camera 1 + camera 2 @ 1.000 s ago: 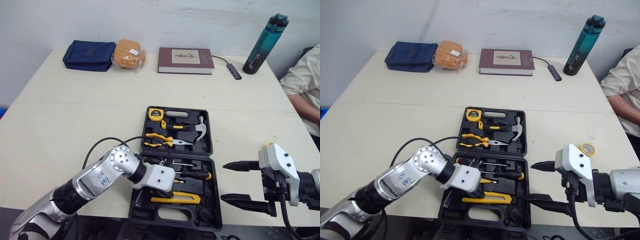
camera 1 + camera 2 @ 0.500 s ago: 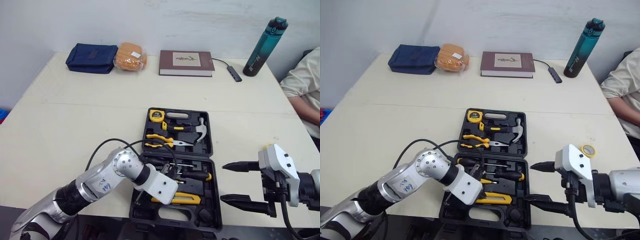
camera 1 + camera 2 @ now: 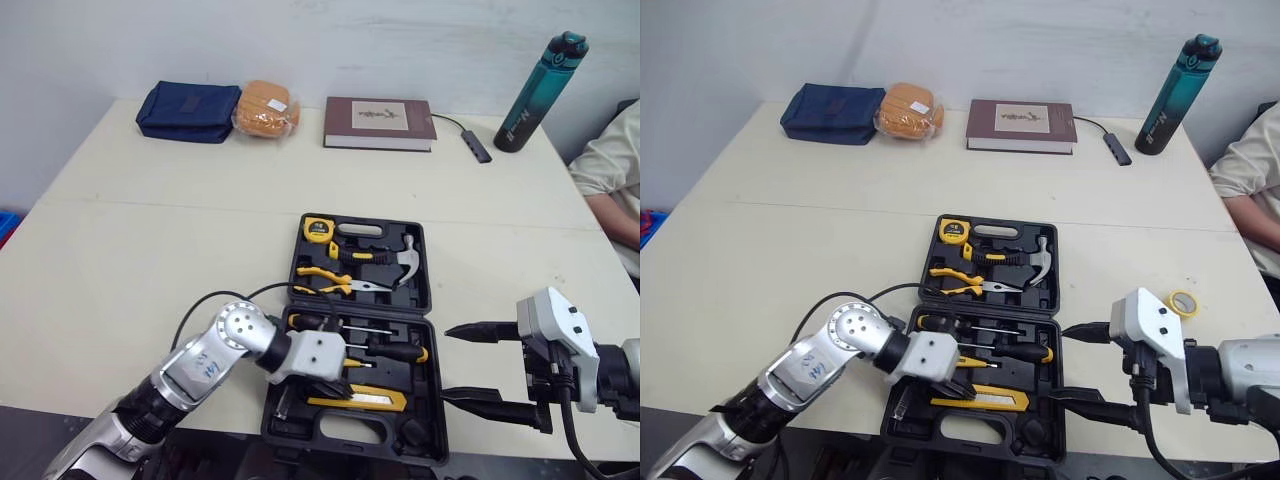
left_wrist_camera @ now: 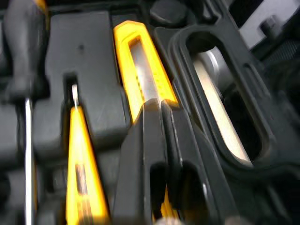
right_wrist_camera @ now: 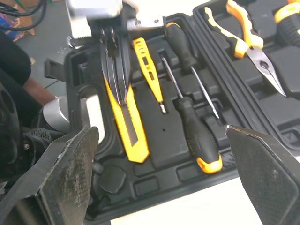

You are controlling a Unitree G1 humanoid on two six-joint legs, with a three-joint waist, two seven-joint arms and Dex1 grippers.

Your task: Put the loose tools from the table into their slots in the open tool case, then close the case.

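lower centre of the head view: left gripper [image 4: 161, 104], fingers together, sits over the cased utility knife [image 3: 365, 401], likely light, stiff, slick; pinch its sides midway. right gripper [image 3: 445, 363] gapes empty.

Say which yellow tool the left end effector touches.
The wide yellow knife by the case handle; the left end effector rests on it, not the thin tester.

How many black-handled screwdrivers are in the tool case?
2. Both lie side by side in the near half of the case: one screwdriver has its handle leftward, the other screwdriver rightward. The left end effector may hide more.
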